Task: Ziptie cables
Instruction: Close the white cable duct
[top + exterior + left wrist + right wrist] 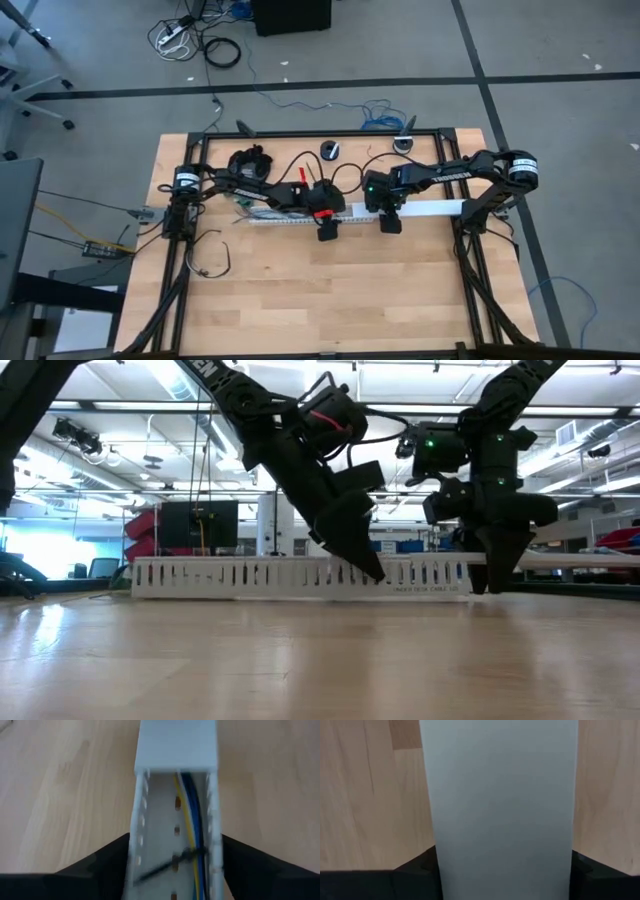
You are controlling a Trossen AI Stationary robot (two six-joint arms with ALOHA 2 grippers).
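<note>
Fingers (pixel 100 865) straddle slotted white duct (pixel 175 750).

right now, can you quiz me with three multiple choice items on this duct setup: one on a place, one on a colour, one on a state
1. Where do the cables lie?
A. on bare table
B. inside the white duct
C. off the table edge

2. Which wire runs beside the blue ones?
A. red
B. green
C. yellow

3. How is the duct's top?
A. lidded end to end
B. partly open, partly lidded
C. no lid on it

Answers
1: B, the cables run between the walls of the duct.
2: C, a yellow wire lies along them.
3: B, the left gripper is over the open stretch and the right gripper over the lid.
</note>
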